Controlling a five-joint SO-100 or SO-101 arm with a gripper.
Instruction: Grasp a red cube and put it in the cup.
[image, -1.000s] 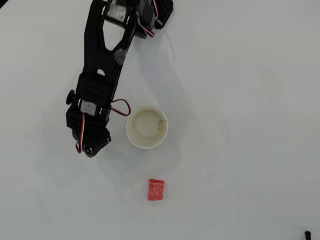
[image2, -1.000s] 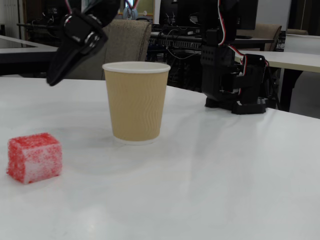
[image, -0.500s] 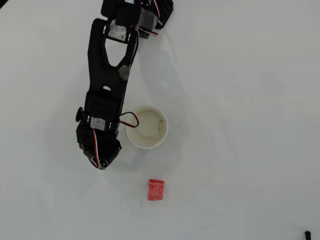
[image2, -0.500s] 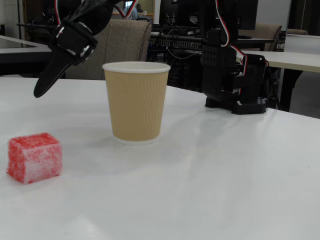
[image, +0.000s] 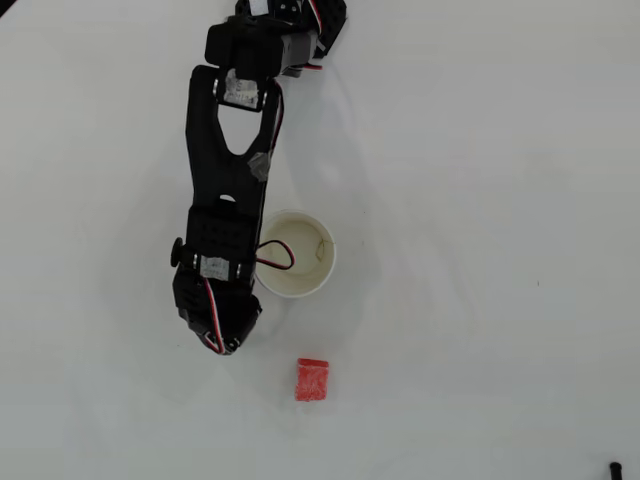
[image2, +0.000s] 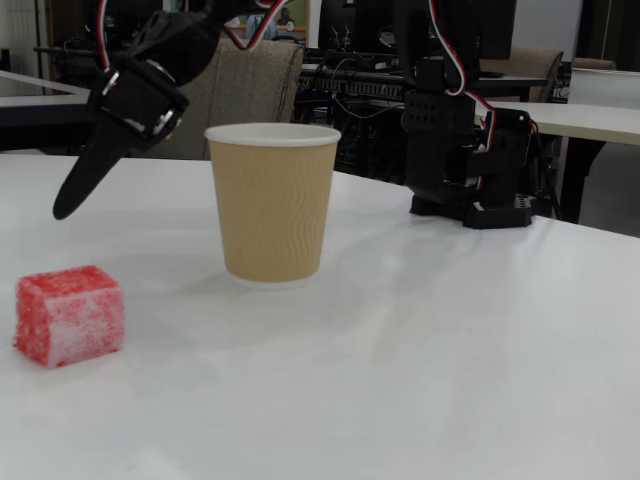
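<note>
The red cube (image: 312, 379) lies alone on the white table, below the cup in the overhead view; in the fixed view the grainy red cube (image2: 70, 313) sits at the near left. The cup (image: 298, 262) stands upright with nothing in it; the fixed view shows the cup (image2: 272, 205) with a tan ribbed wall and a white rim. My gripper (image: 225, 344) hangs to the left of the cup, pointing down toward the table, up and left of the cube. In the fixed view the gripper (image2: 66, 203) tapers to a single point, shut, holding nothing, above the cube.
The arm's black base (image: 290, 22) stands at the table's far edge, seen as a base (image2: 465, 150) behind and right of the cup in the fixed view. A small black object (image: 615, 467) pokes in at the bottom right corner. Chairs and desks lie beyond the table.
The arm has stretched out further from its base. The gripper has moved down past the cup toward the cube and dropped lower. Cube and cup have not moved.
</note>
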